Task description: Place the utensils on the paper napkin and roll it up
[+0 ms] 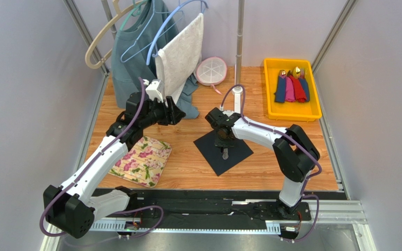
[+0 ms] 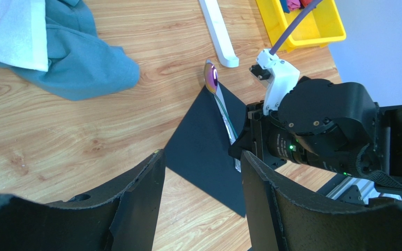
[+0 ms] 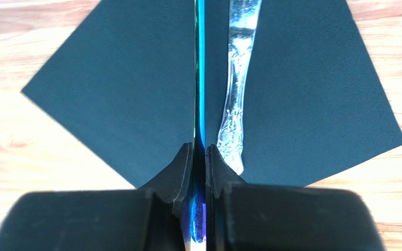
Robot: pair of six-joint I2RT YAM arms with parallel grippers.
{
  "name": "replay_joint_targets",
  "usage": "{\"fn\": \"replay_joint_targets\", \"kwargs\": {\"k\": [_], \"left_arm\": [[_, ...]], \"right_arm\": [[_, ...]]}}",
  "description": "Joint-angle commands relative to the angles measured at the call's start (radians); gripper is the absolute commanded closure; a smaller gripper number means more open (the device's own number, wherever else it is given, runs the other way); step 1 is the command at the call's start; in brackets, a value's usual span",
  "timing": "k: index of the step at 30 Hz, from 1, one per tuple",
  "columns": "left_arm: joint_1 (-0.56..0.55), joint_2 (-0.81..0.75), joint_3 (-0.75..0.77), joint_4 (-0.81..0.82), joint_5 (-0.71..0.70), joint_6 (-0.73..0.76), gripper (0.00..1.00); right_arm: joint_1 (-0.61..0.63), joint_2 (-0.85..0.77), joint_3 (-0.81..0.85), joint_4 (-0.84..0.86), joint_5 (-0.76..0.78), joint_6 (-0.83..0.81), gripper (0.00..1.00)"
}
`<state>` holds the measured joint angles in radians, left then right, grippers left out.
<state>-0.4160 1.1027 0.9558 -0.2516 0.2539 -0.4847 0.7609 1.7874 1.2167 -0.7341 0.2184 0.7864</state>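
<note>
The black paper napkin (image 1: 211, 151) lies as a diamond on the wooden table, also in the left wrist view (image 2: 200, 144) and the right wrist view (image 3: 114, 89). My right gripper (image 1: 224, 142) (image 3: 199, 151) hovers low over it, shut on a slim iridescent blue utensil (image 3: 198, 78) seen edge-on. An ornate silver handle (image 3: 234, 110) lies on the napkin beside it. The utensil in my right gripper is a spoon with a purple-pink bowl (image 2: 211, 77). My left gripper (image 1: 179, 112) (image 2: 202, 157) is open and empty, raised to the left of the napkin.
A floral mat (image 1: 141, 160) lies at the left front. A yellow tray (image 1: 292, 116) with rolled coloured napkins (image 1: 291, 88) stands at the back right. Hanging clothes (image 1: 135, 57), a white towel (image 1: 179, 57), a white stand base (image 2: 219, 34) and a round pink-rimmed lid (image 1: 211, 70) crowd the back.
</note>
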Motion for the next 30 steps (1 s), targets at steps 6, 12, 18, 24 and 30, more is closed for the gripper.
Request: {"fn": "replay_joint_targets", "kwargs": {"k": [6, 12, 18, 24, 30], "left_arm": [[0.011, -0.014, -0.005, 0.018, 0.033, 0.0, 0.36], [0.014, -0.018, -0.003, 0.012, 0.027, -0.005, 0.36], [0.016, -0.03, 0.001, -0.002, 0.034, 0.03, 0.35], [0.016, -0.02, 0.008, 0.0, 0.175, 0.147, 0.35], [-0.049, 0.118, 0.04, -0.025, 0.237, 0.192, 0.56]], "right_arm": [[-0.002, 0.056, 0.09, -0.039, 0.073, 0.022, 0.9], [-0.002, 0.067, 0.096, -0.057, 0.068, 0.034, 0.71], [-0.002, 0.011, 0.113, -0.065, 0.044, 0.01, 0.64], [-0.015, -0.124, 0.161, -0.056, -0.039, -0.146, 0.65], [-0.152, -0.315, -0.012, 0.053, -0.267, -0.398, 0.68]]}}
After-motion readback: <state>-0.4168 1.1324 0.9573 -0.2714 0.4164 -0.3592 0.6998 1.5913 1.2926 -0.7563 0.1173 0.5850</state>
